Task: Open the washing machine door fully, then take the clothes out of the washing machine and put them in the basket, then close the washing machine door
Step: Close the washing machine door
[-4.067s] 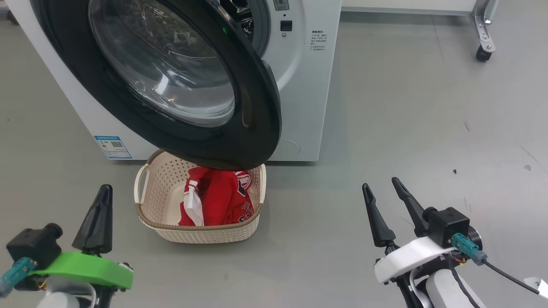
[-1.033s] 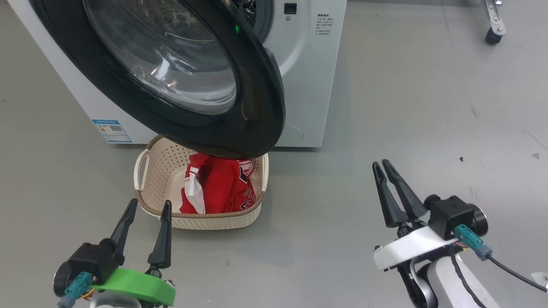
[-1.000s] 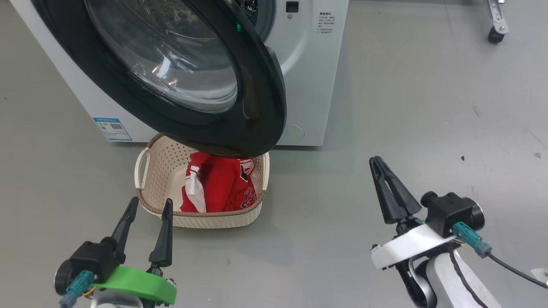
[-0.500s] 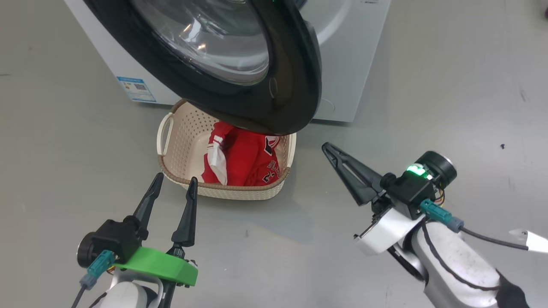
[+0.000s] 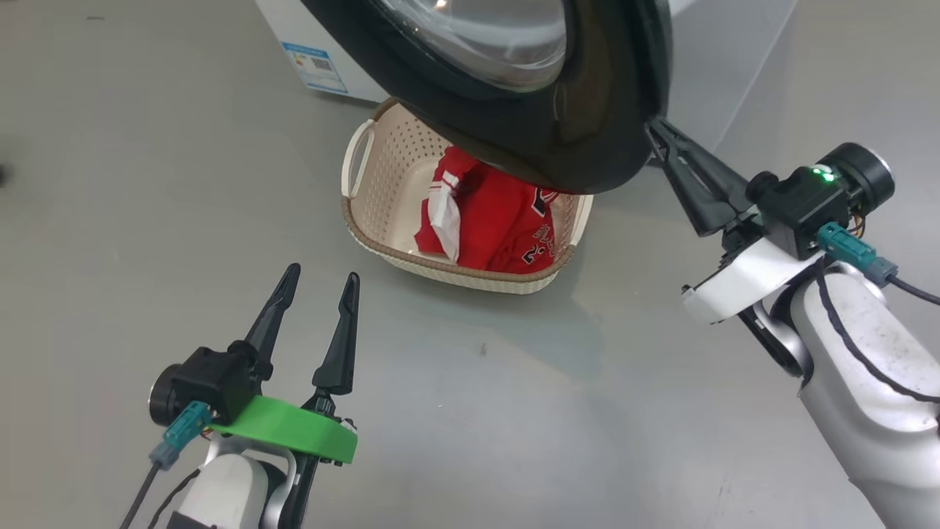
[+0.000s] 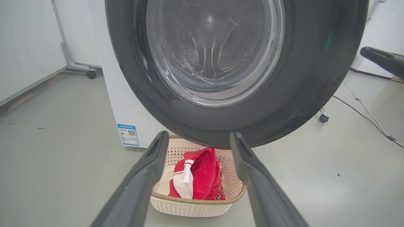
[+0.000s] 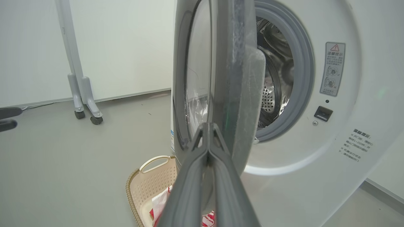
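Over the grey floor (image 5: 132, 184), our left gripper (image 5: 323, 273) hung spread and empty, short of the basket (image 5: 470, 283) holding the clothes (image 5: 492, 220). Above the basket, our right gripper (image 5: 655, 126), fingers pinched together on nothing, lay at the rim of the washing machine door (image 5: 587, 110); we feared it slipping mid-push, leaving the washing machine (image 7: 347, 94) unlatched.

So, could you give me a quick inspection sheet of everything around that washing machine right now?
Surface: grey floor, a few dark specks.
Job's things: big round black-rimmed glass door open, overhanging the cream perforated plastic basket; red garments with white trim inside it; white washing machine behind.
Clutter: nothing seen.
Grippers: left gripper open above floor; right gripper shut, tips by door's edge.
Cables: black cable at right wrist; pale cord on floor.
Surroundings: white wall, grey wheeled stand.
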You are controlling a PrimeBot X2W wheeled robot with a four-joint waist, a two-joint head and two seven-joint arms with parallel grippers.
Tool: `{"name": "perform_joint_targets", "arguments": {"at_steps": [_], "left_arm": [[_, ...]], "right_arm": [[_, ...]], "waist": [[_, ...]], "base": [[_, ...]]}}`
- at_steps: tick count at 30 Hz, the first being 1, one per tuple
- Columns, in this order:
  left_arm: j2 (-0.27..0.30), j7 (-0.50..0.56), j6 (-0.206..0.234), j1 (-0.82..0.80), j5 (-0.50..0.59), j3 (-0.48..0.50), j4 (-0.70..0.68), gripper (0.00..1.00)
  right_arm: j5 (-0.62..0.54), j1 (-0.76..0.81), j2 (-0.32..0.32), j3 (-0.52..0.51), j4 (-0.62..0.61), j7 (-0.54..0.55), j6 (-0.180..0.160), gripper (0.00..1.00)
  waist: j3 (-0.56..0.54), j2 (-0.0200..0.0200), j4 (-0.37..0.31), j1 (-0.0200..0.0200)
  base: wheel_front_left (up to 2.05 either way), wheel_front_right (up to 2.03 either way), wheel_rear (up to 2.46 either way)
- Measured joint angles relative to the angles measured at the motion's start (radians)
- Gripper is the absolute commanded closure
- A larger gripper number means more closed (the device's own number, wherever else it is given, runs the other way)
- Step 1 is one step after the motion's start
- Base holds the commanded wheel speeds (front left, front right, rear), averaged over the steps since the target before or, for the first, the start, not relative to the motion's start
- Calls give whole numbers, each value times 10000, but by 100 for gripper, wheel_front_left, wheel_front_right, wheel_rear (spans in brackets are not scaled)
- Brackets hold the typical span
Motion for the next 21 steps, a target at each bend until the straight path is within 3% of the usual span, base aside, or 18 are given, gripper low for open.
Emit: {"name": "perform_joint_targets", "arguments": {"at_steps": [9, 21], "left_arm": [[-56, 0, -2, -264, -23, 167, 10, 0], [-115, 0, -8, -500, -127, 265, -23, 0]], "right_arm": [[259, -629, -199, 58, 351, -4, 31, 100], [700, -1421, -629, -190, 754, 12, 86, 100]], "waist": [[666, 0, 704, 0], [1301, 0, 875, 0]], "base": [[0, 0, 0], [0, 0, 0]]}}
